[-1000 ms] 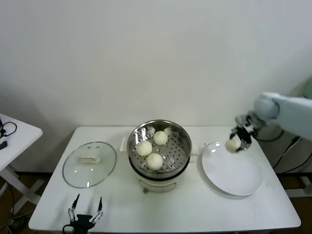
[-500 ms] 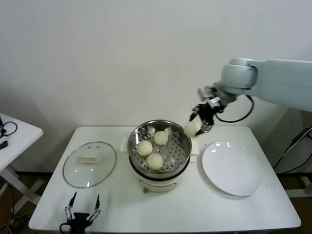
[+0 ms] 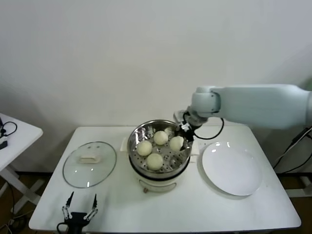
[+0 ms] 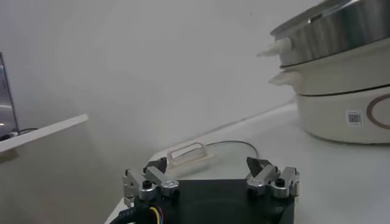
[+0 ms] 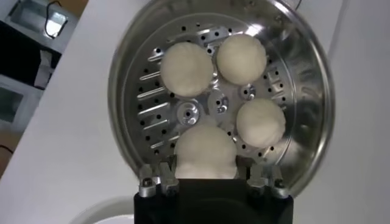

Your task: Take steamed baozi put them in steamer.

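The steamer [image 3: 138,136] stands mid-table on its cream-white pot base. Three baozi lie on its perforated floor: one at the left [image 3: 144,148], one at the back [image 3: 161,137], one at the front [image 3: 154,161]. My right gripper [image 3: 182,136] reaches over the right rim and is shut on a fourth baozi [image 3: 176,143], low inside the basket. In the right wrist view this baozi [image 5: 205,152] sits between the gripper's [image 5: 206,168] fingers, with the three others [image 5: 187,68] beyond it on the steamer floor [image 5: 304,73]. My left gripper [image 3: 78,214] is open and empty at the table's front left.
A white plate [image 3: 231,168] lies right of the steamer with nothing on it. A flat glass lid [image 3: 89,163] lies left of it; its handle shows in the left wrist view [image 4: 190,153]. A small white side table [image 3: 14,131] stands at far left.
My right gripper carried the baozi from above the plate leftward over the steamer's rim and lowered it into the basket. The left gripper shifted only slightly.
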Robot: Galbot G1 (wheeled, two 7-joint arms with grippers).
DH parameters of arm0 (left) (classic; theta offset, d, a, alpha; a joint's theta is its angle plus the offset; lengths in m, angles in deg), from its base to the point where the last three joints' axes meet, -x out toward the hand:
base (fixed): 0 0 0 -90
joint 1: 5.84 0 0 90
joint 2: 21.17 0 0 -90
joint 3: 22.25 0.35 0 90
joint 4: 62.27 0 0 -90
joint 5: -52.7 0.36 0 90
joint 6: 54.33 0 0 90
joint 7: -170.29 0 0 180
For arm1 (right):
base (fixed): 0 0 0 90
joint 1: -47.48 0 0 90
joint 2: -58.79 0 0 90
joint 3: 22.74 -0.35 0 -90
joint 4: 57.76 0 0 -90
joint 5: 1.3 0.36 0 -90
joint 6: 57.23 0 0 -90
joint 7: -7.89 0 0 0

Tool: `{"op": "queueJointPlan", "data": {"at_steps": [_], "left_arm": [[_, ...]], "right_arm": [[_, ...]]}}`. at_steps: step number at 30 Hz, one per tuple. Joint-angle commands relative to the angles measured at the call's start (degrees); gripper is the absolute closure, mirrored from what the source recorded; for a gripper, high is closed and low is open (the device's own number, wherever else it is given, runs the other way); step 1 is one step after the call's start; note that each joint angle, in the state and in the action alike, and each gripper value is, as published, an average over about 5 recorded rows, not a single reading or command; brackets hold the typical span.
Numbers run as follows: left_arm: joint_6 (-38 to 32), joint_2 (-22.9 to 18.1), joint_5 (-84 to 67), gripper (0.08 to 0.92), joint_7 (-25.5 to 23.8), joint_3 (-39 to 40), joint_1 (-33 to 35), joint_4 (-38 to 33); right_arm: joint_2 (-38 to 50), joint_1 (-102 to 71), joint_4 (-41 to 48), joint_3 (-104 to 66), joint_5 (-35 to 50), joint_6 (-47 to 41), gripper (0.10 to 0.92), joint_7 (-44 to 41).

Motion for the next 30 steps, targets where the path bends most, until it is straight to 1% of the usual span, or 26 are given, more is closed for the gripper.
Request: {"op": "queueJointPlan", "data": {"at_steps": [1,8,13,15,18,21,24,27,30], "left_arm": [[0.05,0.12,-0.31,0.177,0.01,-0.13,-0.3,0.51],[0.01,0.25,-0.44,0.177,0.05,-0.3,-0.57,0.72],[-0.05,0.22,-0.58,0.177,0.06,-0.38,-0.33,0.44],[-0.05,0.21,-0.7,0.177,0.07,-0.41,-0.22,0.21],[-0.01,0.21,-0.8,0.177,0.06,-0.43,-0.11,-0.14],[0.08,0.23,-0.79,0.177,0.02,-0.32,-0.07,-0.53],[0.21,0.19,-0.78,0.177,-0.03,-0.15,-0.1,-0.98],[0.25,0.15,-0.78,0.177,-0.04,0.08,-0.21,-1.1],[0.21,0.18,-0.63,0.177,-0.03,0.47,-0.54,-0.75]], "right_arm": [[-4.18,-10.49,7.32,-3.73,-4.57,-0.99,0.372,1.74],[-5.75,-11.97,9.15,-5.09,-4.43,-0.68,0.366,1.51],[-5.34,-10.76,8.73,-5.26,-3.88,0.72,0.35,0.6],[-4.54,-9.57,8.24,-5.31,-3.61,1.12,0.323,0.45],[-2.06,-5.74,6.64,-4.67,-1.98,1.62,0.256,-0.01],[1.97,-0.49,4.08,-3.23,-0.16,1.99,0.212,-0.36],[7.13,3.33,1.07,-2.68,2.52,1.44,0.204,1.85],[14.34,3.69,-2.01,-5.28,7.0,0.68,0.203,8.31],[23.94,-3.17,-4.39,-14.12,9.27,1.88,0.202,16.73]]}}
